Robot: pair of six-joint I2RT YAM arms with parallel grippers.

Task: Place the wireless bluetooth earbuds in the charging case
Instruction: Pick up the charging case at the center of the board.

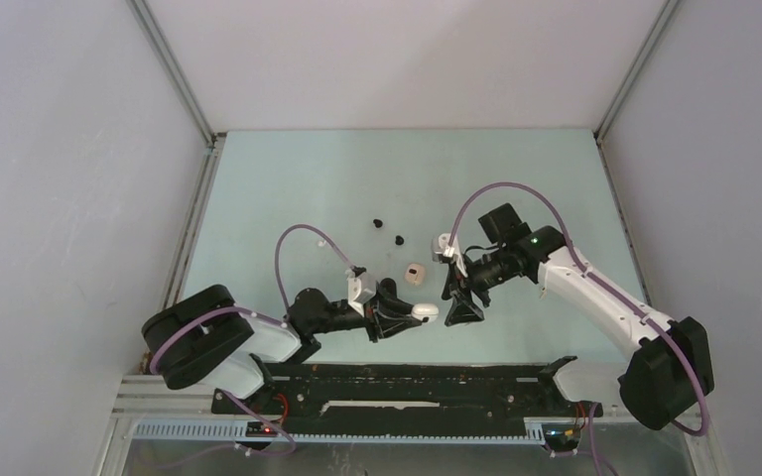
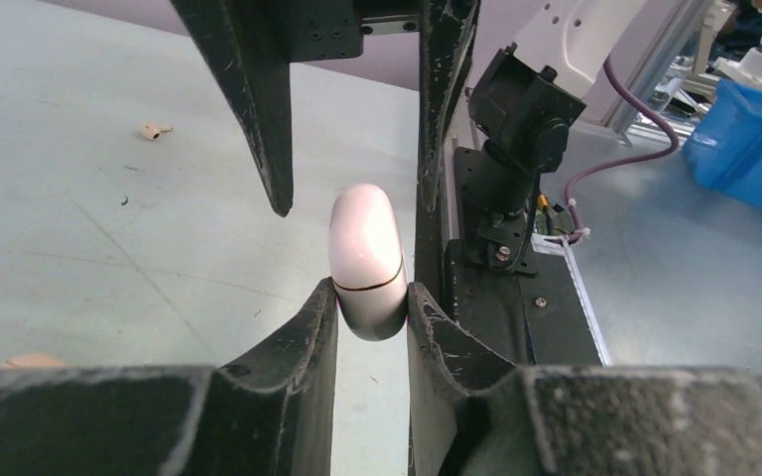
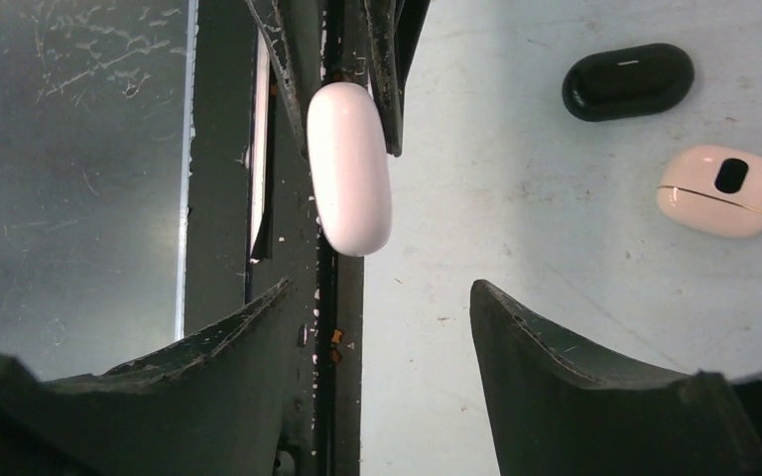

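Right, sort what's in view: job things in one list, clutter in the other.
For the job:
white case, gripped in the left tool
cream earbud on the table
right tool, open and empty

Lying about, as far as I can tell:
black case
pale pink case
blue bin

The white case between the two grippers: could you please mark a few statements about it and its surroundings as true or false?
1. The left gripper is shut on the white case. True.
2. The white case's lid stands open. False: it is closed, and only a thin seam shows around it.
3. The right gripper is clamped on the white case. False: its jaws stand open near the case's free end, not closed on it.
4. A pale case with a dark oval mark lies on the table. True.
5. The black earbuds sit inside the white case. False: they lie on the bare table, beyond both grippers.
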